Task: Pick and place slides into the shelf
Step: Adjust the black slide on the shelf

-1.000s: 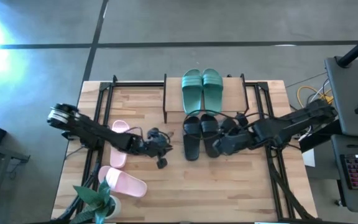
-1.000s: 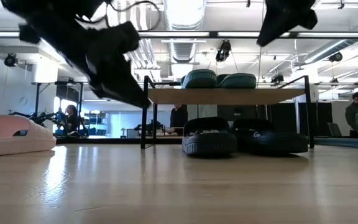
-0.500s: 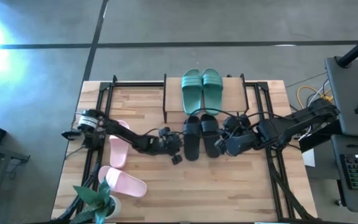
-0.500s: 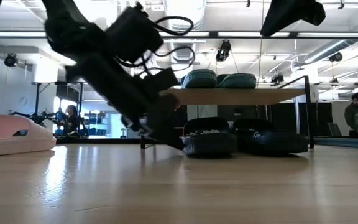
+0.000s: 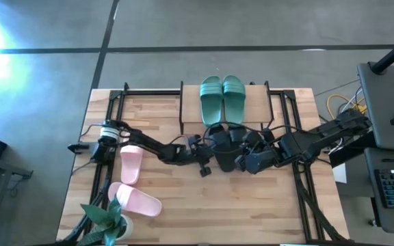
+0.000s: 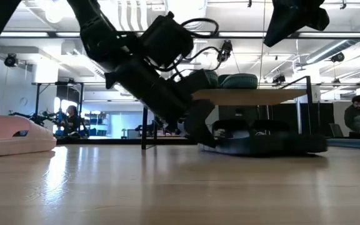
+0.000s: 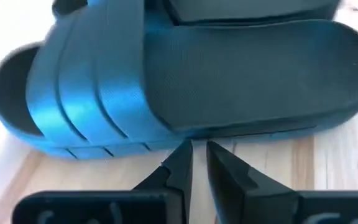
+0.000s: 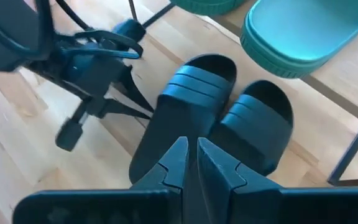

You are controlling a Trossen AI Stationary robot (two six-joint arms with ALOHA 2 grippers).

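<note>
The black pair of slides (image 5: 228, 140) lies on the table at the front of the shelf (image 5: 258, 96), partly under its plank (image 6: 242, 96). The teal pair (image 5: 222, 97) lies on the plank. My left gripper (image 5: 208, 147) is shut and low at the left black slide's left side (image 7: 185, 81). My right gripper (image 5: 246, 161) is shut and hangs above the black pair (image 8: 216, 118), high over the table in the low view (image 6: 292, 19). The two pink slides (image 5: 130, 164) (image 5: 139, 200) lie on their soles at the table's left. My left gripper meets the left black slide's sole edge (image 7: 229, 127), on its long left side behind the strap, with the tips of its shut fingers (image 7: 182, 155). The fingers slant down from the table's left. The slide lies flat on the table (image 6: 255, 145).
A potted plant (image 5: 108, 219) stands at the table's near left corner. Black frame rails (image 5: 108, 109) run along both sides of the table. Bare tabletop (image 5: 204, 205) lies toward the near edge. A person (image 6: 358, 115) sits in the room behind.
My left gripper has swept toward the table's right edge and dropped low against the black pair. The black slides have slid along the table to the right and farther under the shelf, the left one turning slantwise.
</note>
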